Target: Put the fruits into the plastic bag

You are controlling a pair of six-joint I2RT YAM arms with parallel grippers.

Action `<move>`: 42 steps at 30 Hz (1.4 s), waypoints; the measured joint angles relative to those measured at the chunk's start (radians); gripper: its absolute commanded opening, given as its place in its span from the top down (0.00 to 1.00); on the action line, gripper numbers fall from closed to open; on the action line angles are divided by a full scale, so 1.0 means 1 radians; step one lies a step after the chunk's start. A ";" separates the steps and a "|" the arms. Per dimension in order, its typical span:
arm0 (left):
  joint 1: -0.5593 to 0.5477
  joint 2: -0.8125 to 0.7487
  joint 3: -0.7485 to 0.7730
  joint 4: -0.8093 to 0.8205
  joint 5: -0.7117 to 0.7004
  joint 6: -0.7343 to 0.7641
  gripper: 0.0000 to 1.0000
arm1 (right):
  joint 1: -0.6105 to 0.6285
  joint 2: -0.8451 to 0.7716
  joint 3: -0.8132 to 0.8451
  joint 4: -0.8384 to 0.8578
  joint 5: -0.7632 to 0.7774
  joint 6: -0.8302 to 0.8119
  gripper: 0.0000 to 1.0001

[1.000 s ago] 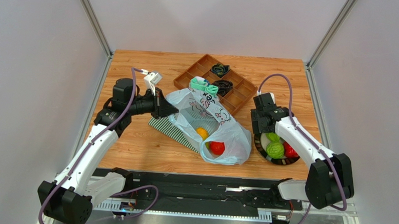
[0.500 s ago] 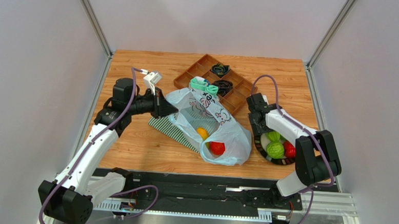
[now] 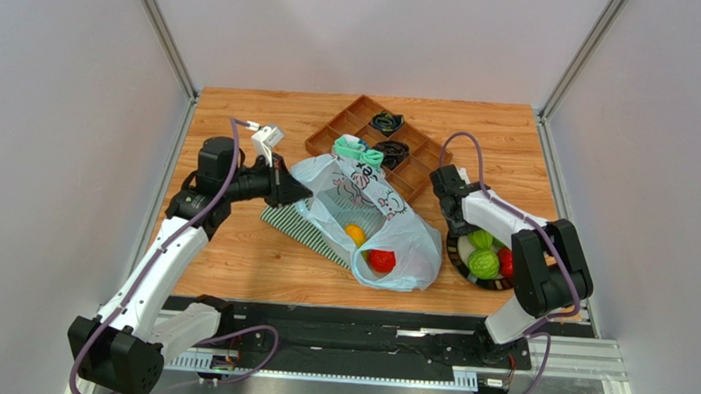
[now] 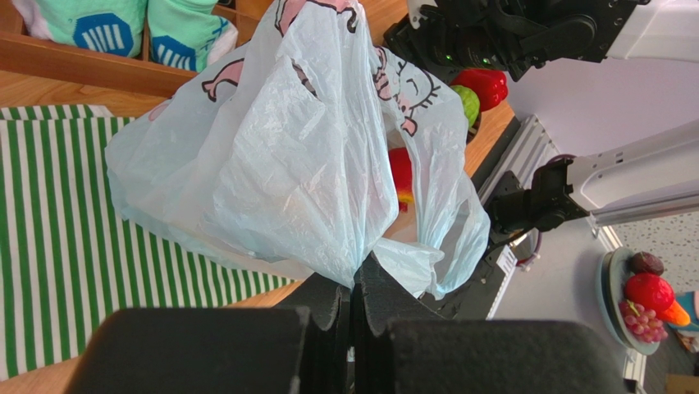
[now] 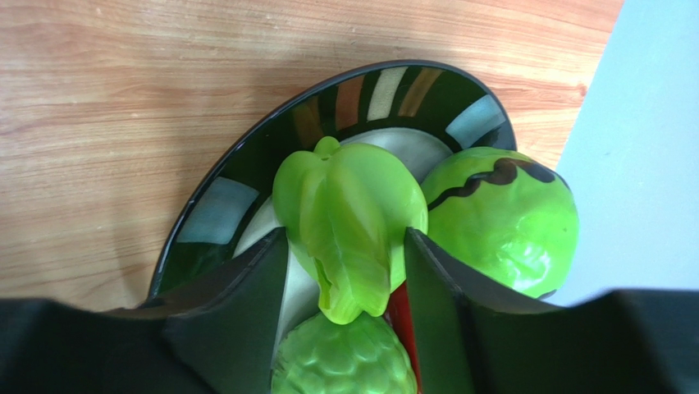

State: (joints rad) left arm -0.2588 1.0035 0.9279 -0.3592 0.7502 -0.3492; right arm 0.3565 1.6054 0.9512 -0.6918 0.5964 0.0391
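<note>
Smooth wooden table point(image 3: 234, 254). Centre: crinkled translucent plastic bag point(image 3: 389, 222) on striped cloth point(image 3: 294, 226), red fruit point(image 3: 381, 259), orange fruit point(image 3: 354, 233) inside; left gripper point(image 4: 354, 283) jaws clamped on gathered bag edge. Right, by table edge: glossy plate point(image 5: 246, 164); right gripper point(image 5: 346, 246) jaws pressed either side of ridged green fruit point(image 5: 353, 197).

Tray point(image 3: 426, 161): wooden, divided, at the back of the table point(image 3: 258, 129).
Socks point(image 3: 358, 150): teal, on the tray's near edge.
Cloth point(image 3: 296, 228): green-and-white stripes, lying flat.
Plate point(image 3: 457, 256): dark, striped rim, right side.
</note>
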 measured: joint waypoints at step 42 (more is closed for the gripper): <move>0.007 0.000 0.000 0.000 0.008 0.000 1.00 | 0.044 -0.502 0.157 0.008 -0.484 0.150 0.83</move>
State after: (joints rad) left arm -0.2516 1.0035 0.9279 -0.3592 0.7582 -0.3496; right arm 0.4007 1.1030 1.1084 -0.6834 0.1120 0.1886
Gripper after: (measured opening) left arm 0.007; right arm 0.356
